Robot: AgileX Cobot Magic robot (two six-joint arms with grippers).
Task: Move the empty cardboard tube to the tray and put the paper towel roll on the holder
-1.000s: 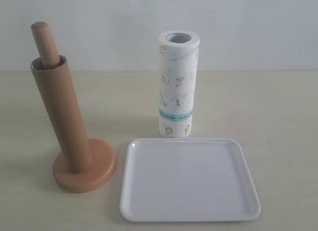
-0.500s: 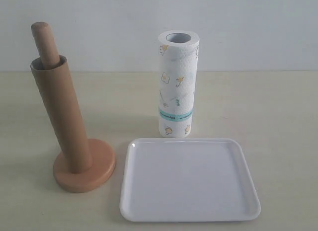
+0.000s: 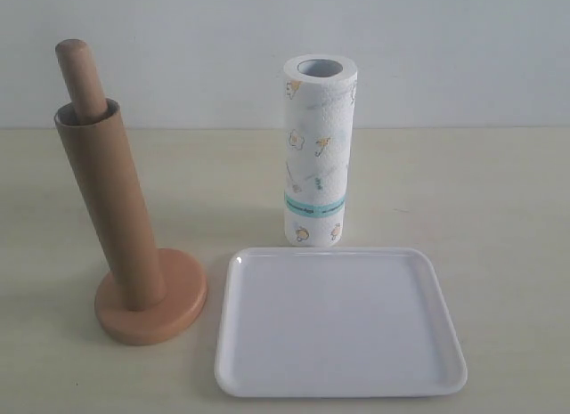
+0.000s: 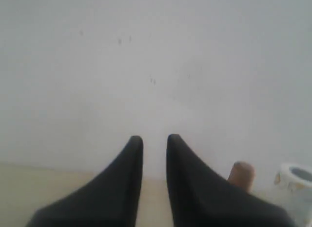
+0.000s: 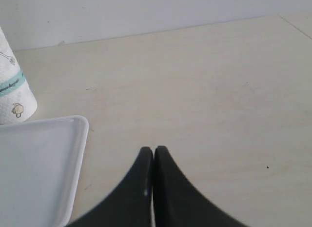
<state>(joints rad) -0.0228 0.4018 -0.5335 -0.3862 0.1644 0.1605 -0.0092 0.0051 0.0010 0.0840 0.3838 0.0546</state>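
Brown cardboard tube (image 3: 107, 209), sleeved over the holder (image 3: 151, 312) beside the tray (image 3: 230, 365), is best lifted straight up by the left gripper (image 4: 155, 139), narrowly parted and empty; the right gripper (image 5: 154, 151) is pinched shut, empty.

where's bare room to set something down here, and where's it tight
The tray itself is bare. Open table lies right of the tray and paper towel roll, and between roll and holder. Tight: holder base beside tray, roll at the tray's far rim.
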